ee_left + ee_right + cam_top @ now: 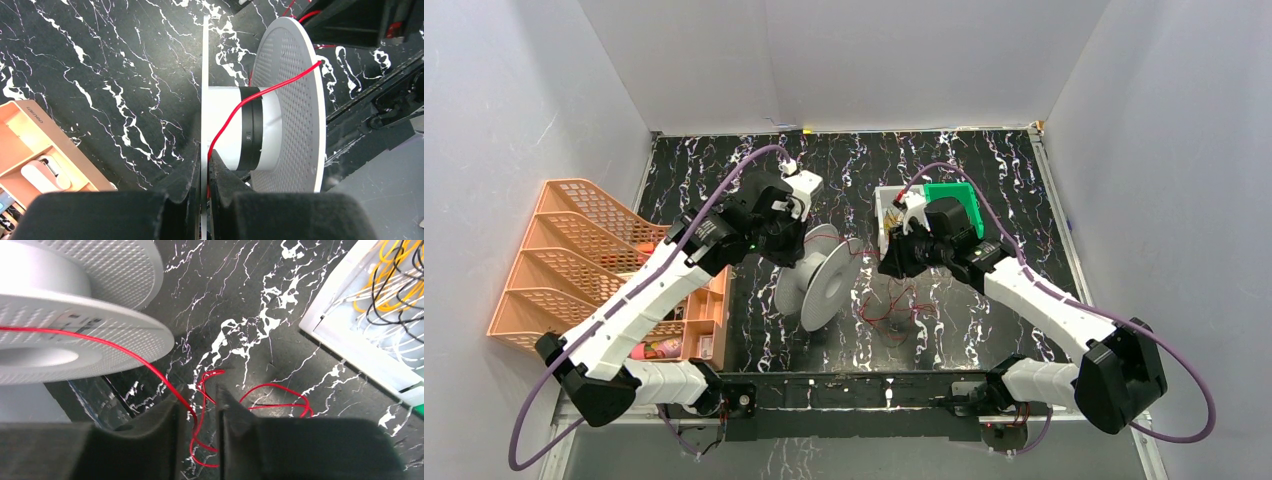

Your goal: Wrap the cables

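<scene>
A white spool [819, 280] is held up, tilted, over the table's middle. My left gripper [205, 170] is shut on the thin edge of its near flange [205, 75], with a thin red cable [235, 112] pinched beside that flange. The cable crosses the black-banded hub [252, 130] and goes over the perforated far flange [290, 110]. In the right wrist view the cable [135, 356] runs from the spool [75, 340] down through the gap of my right gripper [200, 400], whose jaws stand apart around it. Loose red loops [280, 390] lie on the table beyond; from above, this tangle [889, 310] lies below the right gripper [886, 262].
A white box [889, 205] of yellow, black and white wires and a green bin [954, 200] stand behind the right gripper. An orange file rack [574, 250] and an orange tray [30, 150] sit at the left. White walls enclose the black marbled table [724, 180].
</scene>
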{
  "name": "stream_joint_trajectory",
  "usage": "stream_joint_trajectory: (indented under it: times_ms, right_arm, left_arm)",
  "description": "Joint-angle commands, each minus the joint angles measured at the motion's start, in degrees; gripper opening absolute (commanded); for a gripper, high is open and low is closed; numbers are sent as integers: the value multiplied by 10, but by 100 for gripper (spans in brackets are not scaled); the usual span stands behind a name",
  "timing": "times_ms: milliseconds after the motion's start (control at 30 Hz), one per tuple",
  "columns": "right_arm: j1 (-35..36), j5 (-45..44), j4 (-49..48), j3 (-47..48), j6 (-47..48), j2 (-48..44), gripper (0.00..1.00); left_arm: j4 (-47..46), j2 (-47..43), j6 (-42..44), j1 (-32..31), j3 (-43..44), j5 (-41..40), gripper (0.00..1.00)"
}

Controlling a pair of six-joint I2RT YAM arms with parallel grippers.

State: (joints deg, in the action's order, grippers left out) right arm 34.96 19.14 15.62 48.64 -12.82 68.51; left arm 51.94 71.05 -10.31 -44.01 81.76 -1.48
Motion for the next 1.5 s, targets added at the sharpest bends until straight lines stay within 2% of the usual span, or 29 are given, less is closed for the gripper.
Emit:
stream_joint_trajectory:
  times_ms: [0,167,467,533,733,967,1167,1400,1467]
  right_arm:
    - [0,-27,-49,-8,-4,1,23]
    - [-14,-81,-44,-3,-5,-21,0]
    - [-35,-128,-42,-13,-21,-60,0]
    - [-35,-110,-46,-20,-22,-56,0]
    - [-35,-42,-93,-66,-37,-60,0]
    - [-34,43,-196,-130,-85,-63,18]
    - [-27,81,-286,-165,-117,-62,34]
    - [-12,76,-359,-187,-149,-52,58]
    - [-6,67,-376,-193,-159,-46,62]
  left_arm:
    - [10,-31,-10,-2,47,22,0]
    - [25,-36,-8,-2,55,32,0]
    - [36,-49,-10,-2,92,92,0]
    - [32,-52,-12,-2,101,102,0]
    - [7,-62,-40,-2,122,64,0]
    - [-67,-84,-74,-2,116,32,0]
    - [-105,-92,-85,-2,123,28,0]
    - [-136,-104,-104,-2,138,13,0]
    - [-142,-108,-107,-2,141,8,0]
